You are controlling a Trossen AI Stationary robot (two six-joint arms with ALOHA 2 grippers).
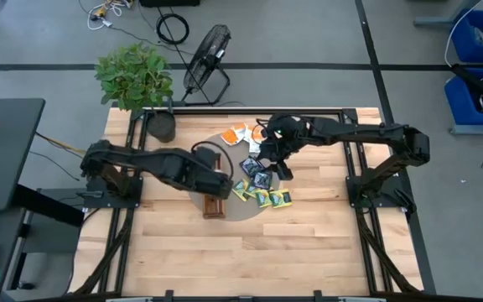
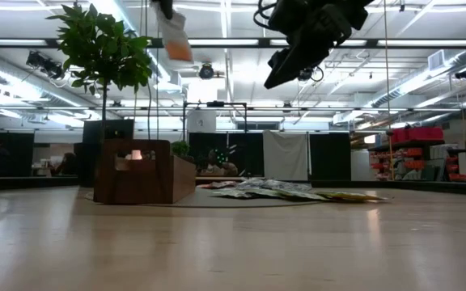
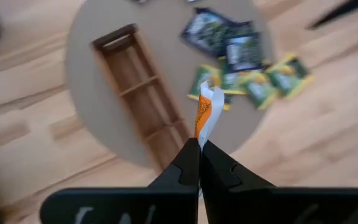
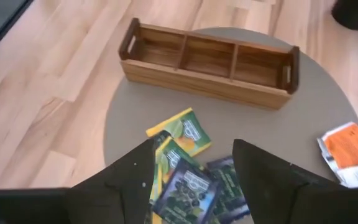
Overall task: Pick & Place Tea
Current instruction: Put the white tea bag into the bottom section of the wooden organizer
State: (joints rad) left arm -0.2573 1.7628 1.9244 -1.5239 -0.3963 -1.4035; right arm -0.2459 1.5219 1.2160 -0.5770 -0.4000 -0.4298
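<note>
Tea sachets lie loose on a round grey mat: orange-and-white ones, dark ones and yellow-green ones. The long wooden tray rests on the mat's left part, also seen in the left wrist view and the right wrist view. My left gripper is high above the tray, shut on one orange-and-white sachet. My right gripper hangs open above the dark sachets, touching nothing. My left gripper pinches the orange-and-white sachet by its upper edge between its two fingers, coming from above and pointing down. The sachet hangs below the fingers, lifted well clear of the table, over the mat beside the tray.
A potted plant stands at the table's far left corner, its dark pot next to the mat. A fan is on the floor beyond the far edge. The near half of the wooden table is bare.
</note>
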